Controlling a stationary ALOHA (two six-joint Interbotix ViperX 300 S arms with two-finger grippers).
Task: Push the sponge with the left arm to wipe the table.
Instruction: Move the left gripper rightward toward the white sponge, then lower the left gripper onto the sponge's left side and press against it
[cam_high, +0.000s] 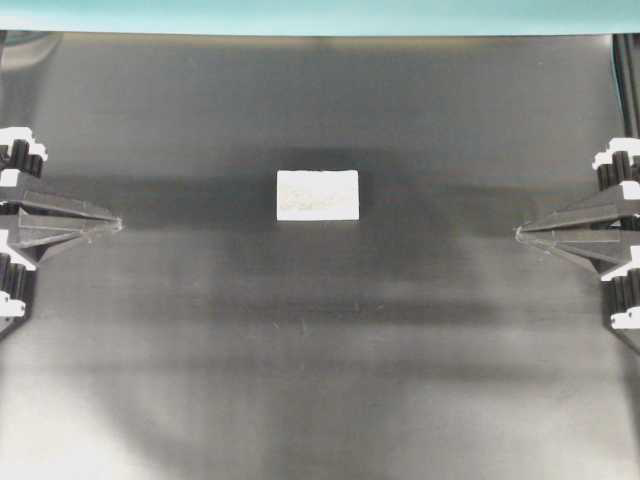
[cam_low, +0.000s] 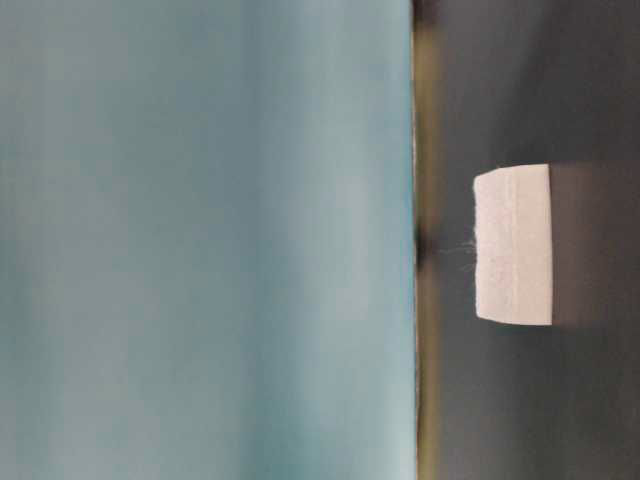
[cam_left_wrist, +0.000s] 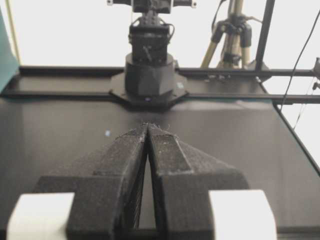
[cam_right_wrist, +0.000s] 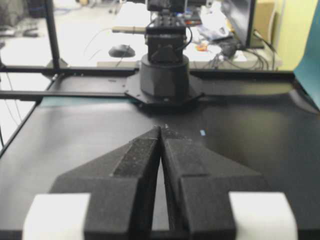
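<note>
While the sponge (cam_high: 317, 195) lay flat near the middle of the table (cam_high: 320, 400), a little toward the teal strip (cam_high: 300, 15) at the far edge, nothing touched it. Seen from table level, it rested squarely on the black surface with its edges free. The left gripper (cam_high: 116, 225) sat well apart from it at the left side, its jaws pressed together to a point and holding nothing. The right gripper (cam_high: 520, 233) mirrored it on the opposite side, likewise closed and empty. Judging by this layout, the wipe had not begun: the left arm (cam_high: 45, 220) had yet to reach the sponge, make contact and push it across the table.
</note>
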